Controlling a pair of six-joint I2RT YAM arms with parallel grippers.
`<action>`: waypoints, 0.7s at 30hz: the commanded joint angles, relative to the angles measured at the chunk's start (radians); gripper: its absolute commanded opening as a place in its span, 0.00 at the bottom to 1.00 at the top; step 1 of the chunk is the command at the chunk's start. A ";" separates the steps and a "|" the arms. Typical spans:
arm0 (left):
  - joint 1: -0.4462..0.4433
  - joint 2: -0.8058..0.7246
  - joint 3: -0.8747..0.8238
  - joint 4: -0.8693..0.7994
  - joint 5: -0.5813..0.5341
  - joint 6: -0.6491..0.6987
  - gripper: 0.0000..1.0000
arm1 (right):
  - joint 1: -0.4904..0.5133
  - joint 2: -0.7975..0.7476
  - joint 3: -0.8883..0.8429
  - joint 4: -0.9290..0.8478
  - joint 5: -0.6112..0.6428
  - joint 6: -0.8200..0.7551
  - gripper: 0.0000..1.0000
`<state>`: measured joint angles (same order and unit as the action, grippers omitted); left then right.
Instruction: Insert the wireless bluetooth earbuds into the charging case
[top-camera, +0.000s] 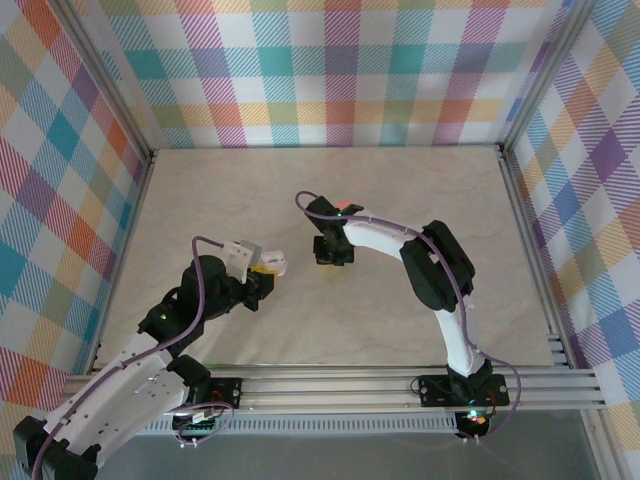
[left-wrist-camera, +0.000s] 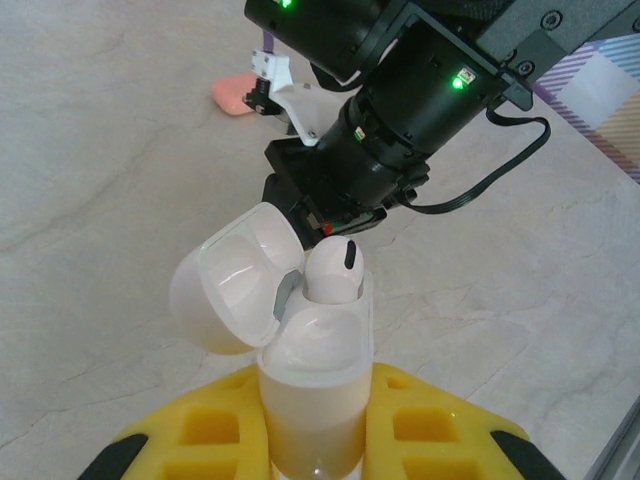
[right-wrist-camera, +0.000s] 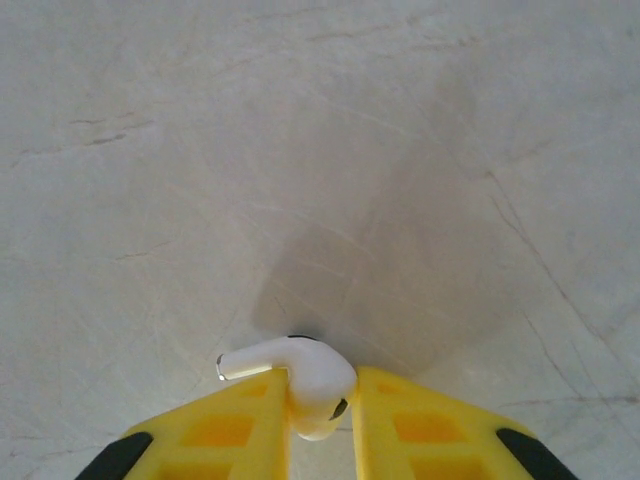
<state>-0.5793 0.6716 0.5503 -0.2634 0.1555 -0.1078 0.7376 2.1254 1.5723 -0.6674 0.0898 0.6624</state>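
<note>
My left gripper (left-wrist-camera: 315, 415) is shut on a white charging case (left-wrist-camera: 318, 370), held upright with its lid (left-wrist-camera: 232, 288) swung open to the left. One white earbud (left-wrist-camera: 333, 270) sits in the case's far slot, and the near slot looks empty. In the top view the left gripper (top-camera: 266, 272) holds the case (top-camera: 277, 263) left of the table's centre. My right gripper (right-wrist-camera: 320, 400) is closing on a second white earbud (right-wrist-camera: 300, 380), stem pointing left, just above the tabletop. From above, the right gripper (top-camera: 333, 256) hangs a short way right of the case.
A salmon-pink object (top-camera: 345, 207) lies behind the right wrist, partly hidden, and I cannot tell whether it is a case or an earbud; the same pink object (left-wrist-camera: 238, 93) shows in the left wrist view. The right arm's black wrist (left-wrist-camera: 385, 120) looms just beyond the case. Metal rails edge the marble tabletop (top-camera: 230, 200).
</note>
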 joint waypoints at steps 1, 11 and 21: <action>0.013 0.008 0.010 0.009 -0.006 0.005 0.00 | -0.010 0.031 0.056 -0.027 -0.016 -0.195 0.17; 0.013 -0.012 0.021 -0.060 -0.055 0.018 0.00 | -0.010 -0.019 0.005 -0.057 -0.106 -0.680 0.08; 0.015 0.018 0.011 -0.043 -0.042 -0.012 0.00 | -0.010 -0.142 -0.152 0.013 -0.080 -0.936 0.09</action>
<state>-0.5774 0.6910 0.5507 -0.3157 0.1108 -0.1101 0.7322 2.0495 1.4624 -0.6743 0.0101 -0.1688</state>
